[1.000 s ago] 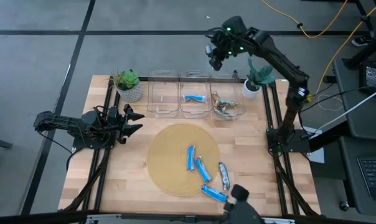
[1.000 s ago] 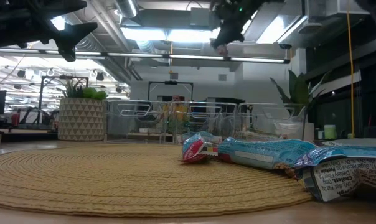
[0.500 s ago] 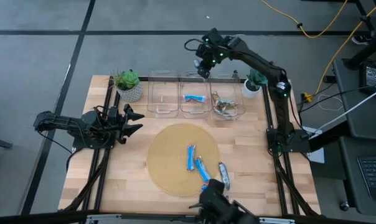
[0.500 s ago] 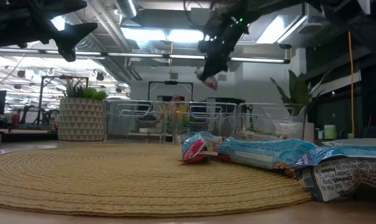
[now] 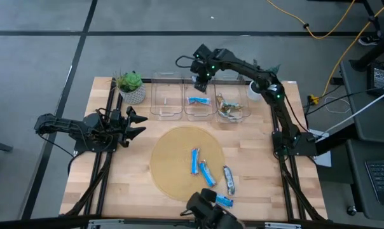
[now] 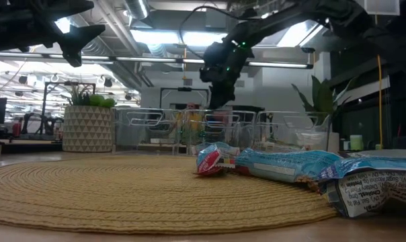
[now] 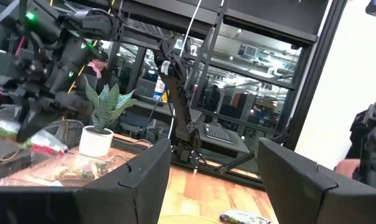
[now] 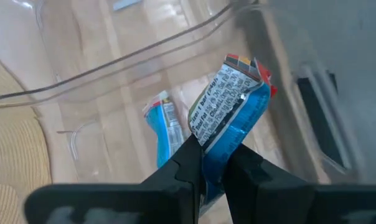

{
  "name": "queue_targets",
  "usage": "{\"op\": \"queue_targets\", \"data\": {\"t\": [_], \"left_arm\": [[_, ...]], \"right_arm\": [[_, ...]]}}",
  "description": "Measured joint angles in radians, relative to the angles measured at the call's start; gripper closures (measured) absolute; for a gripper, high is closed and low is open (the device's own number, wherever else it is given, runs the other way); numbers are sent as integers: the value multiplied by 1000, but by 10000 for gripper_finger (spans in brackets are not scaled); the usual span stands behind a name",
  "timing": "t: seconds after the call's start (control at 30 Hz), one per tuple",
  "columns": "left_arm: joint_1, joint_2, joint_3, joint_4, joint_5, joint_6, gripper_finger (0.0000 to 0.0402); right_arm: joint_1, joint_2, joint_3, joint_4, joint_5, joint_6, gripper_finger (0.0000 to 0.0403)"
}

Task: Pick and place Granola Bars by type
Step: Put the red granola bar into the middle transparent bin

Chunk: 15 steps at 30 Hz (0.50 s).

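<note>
From above, the right gripper (image 5: 200,81) hangs over the middle clear bin (image 5: 199,102) at the far edge of the counter (image 5: 128,178); its jaws are hard to read from this height. One blue bar (image 5: 198,100) lies in that middle bin, and silvery green-brown bars (image 5: 229,108) lie in the bin (image 5: 233,105) toward the right edge. The third bin (image 5: 166,100), nearest the potted plant (image 5: 131,86) at the far left corner, holds nothing visible. On the round woven mat (image 5: 179,159), mid-counter toward the near edge, lie two blue bars (image 5: 194,161), with a silvery bar (image 5: 229,179) on the bare wood just right of it and another blue bar (image 5: 224,201) at the mat's near rim. The left gripper (image 5: 135,123) waits near the left edge, jaws spread and holding nothing.

At counter level, the right gripper (image 6: 220,84) hovers above the row of bins (image 6: 189,131), and blue wrappers (image 6: 283,165) lie on the mat (image 6: 122,191) in the foreground.

In the left wrist view, the left arm's own fingers (image 7: 138,183) stand well apart, with the right arm (image 7: 51,50) farther off carrying a bar (image 7: 48,148) above the bins.

In the right wrist view, the jaws are clenched on a blue bar (image 8: 228,118), held above another blue bar (image 8: 163,127) lying in the bin below.
</note>
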Motion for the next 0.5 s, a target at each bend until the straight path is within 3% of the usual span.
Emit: {"op": "queue_targets", "data": {"t": [0.5], "left_arm": [[0, 0, 0, -1, 0, 0, 176]], "right_arm": [[6, 113, -1, 9, 36, 4, 348]]}}
